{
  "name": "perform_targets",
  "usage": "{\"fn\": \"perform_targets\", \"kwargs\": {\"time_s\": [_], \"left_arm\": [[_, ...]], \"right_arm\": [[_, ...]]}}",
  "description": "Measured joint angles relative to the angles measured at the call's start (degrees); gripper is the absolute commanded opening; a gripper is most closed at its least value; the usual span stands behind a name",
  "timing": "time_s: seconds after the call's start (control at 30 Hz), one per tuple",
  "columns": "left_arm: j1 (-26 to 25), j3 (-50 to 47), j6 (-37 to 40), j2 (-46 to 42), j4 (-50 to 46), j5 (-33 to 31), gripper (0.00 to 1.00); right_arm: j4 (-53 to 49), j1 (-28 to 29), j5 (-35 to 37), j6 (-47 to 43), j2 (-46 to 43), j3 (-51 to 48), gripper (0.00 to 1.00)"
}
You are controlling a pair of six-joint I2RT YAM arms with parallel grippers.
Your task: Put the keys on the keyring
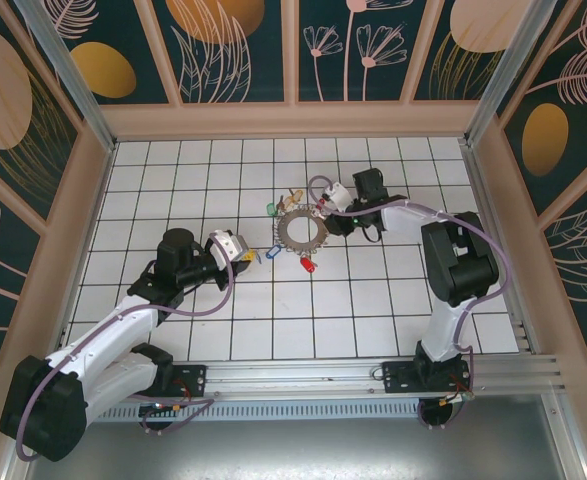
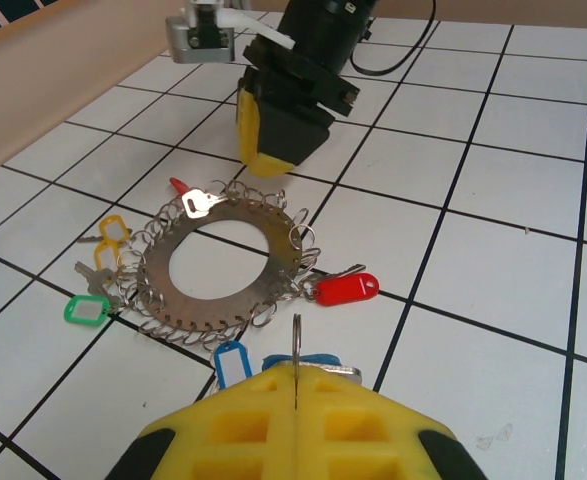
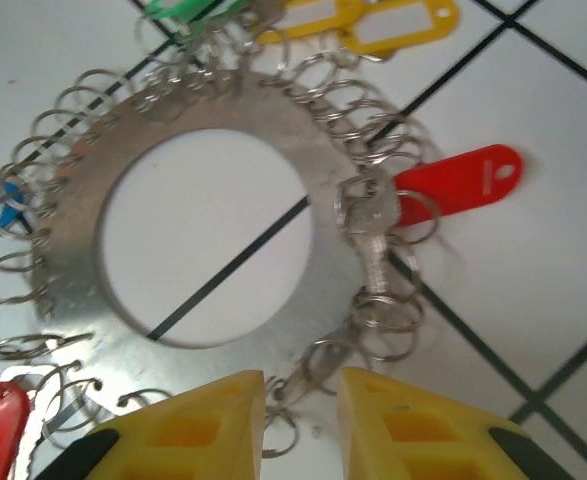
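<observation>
Two arms (image 1: 453, 260) angled inward, left fingers (image 2: 253, 420) pinching thin ring (image 2: 296, 340), right fingers (image 3: 203, 425) narrowly apart over keyring (image 3: 223, 110).

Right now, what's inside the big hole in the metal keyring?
Just white floor tile and one dark grout line crossing it; no key lies inside. The floor beneath the flat metal of the keyring is covered, so I can't see it.

Two white arms (image 1: 98, 345) with black joints; purple cables (image 1: 188, 314); yellow ribbed finger pads (image 3: 393, 425).
</observation>
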Motion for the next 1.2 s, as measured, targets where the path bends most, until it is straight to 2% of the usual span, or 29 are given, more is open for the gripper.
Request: {"fn": "perform_targets", "kwargs": {"time_s": [0.23, 0.4, 0.7, 0.8, 1.07, 1.2], "left_arm": [[0.00, 0.00, 0.00, 0.68, 0.09, 0.02, 0.00], [0.00, 0.00, 0.00, 1.20, 0.11, 0.02, 0.00], [0.00, 0.00, 0.00, 1.20, 0.11, 0.02, 0.00], [0.00, 0.00, 0.00, 1.20, 0.11, 0.00, 0.00], [0.00, 0.00, 0.00, 1.20, 0.09, -0.02, 0.00], [0.00, 0.00, 0.02, 1.20, 0.09, -0.02, 0.00]], "right_arm": [[-0.48, 1.42, -3.85, -11.67, -7.63, -10.95, 0.34], [1.81, 1.42, -2.71, -16.15, -7.74, -12.66, 0.37], [6.10, 1.70, -0.63, -20.70, -4.50, -12.09, 0.33], [6.12, 2.54, 0.37, -22.25, -2.45, -10.45, 0.30], [6.67, 4.46, 2.03, -24.44, -0.57, -8.83, 0.06], [6.82, 4.46, 2.40, -24.52, -0.57, -8.72, 0.00]]}}
